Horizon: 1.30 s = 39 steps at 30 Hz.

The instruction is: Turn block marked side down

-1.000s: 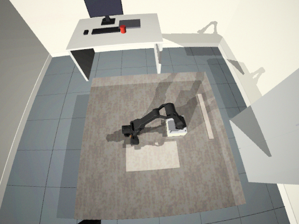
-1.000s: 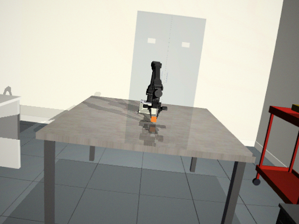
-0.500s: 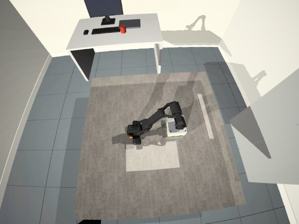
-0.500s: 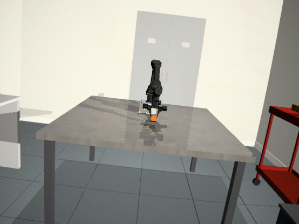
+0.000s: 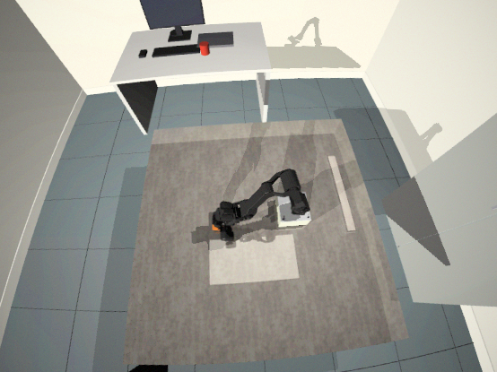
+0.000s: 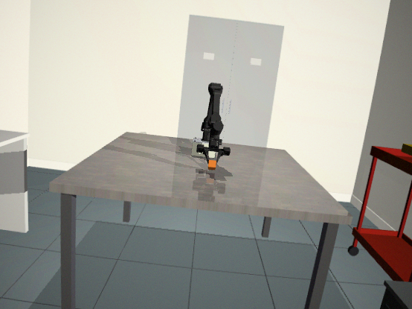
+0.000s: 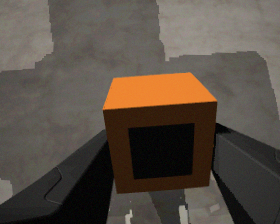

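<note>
grey table (image 6: 149, 172), gripper (image 6: 212, 161) clamping orange block (image 7: 159, 135)

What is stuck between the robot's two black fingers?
The orange block, dark square mark facing the wrist camera. The gripper is shut on it; fingers flank both sides.

Looking like office or lab room. White desk (image 5: 233, 59) standing against back wall, carrying monitor (image 5: 171, 7), keyboard (image 5: 175, 51), mouse (image 5: 143, 53), red cup (image 5: 204, 48). Grey-blue tiled floor (image 5: 72, 225) spreading underneath. Grey work table (image 6: 111, 172) sitting mid-room. Red wheeled cart (image 6: 387, 217) parking at side.
</note>
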### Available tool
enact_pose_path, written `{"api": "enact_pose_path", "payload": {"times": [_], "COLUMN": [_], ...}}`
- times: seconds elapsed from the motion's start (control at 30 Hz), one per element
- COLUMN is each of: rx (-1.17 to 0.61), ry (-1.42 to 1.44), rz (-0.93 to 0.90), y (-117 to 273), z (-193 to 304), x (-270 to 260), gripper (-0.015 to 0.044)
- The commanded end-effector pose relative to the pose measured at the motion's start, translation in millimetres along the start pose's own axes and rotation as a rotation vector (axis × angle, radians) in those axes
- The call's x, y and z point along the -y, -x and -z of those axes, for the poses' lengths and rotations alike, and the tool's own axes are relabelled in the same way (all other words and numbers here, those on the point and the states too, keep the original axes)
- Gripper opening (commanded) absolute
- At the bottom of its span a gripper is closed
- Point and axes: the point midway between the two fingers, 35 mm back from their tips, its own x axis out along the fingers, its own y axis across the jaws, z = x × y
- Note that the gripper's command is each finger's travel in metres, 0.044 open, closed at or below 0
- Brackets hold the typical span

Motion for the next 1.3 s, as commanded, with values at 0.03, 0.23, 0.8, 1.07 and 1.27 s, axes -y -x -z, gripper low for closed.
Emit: {"api": "enact_pose_path", "payload": {"times": [0.03,0.23,0.8,1.07,1.27], "rx": [0.056,0.142,0.386,0.440,0.440], "ry": [0.006,0.007,0.002,0.001,0.001], "rz": [0.006,0.006,0.006,0.006,0.006], "y": [-10.8,-17.5,-11.1,-7.2,-7.2], "z": [8.0,11.7,23.0,23.2,23.2], "x": [0.4,0.2,1.9,2.1,2.1], "gripper": [0.0000,0.0000,0.0000,0.0000,0.0000]}}
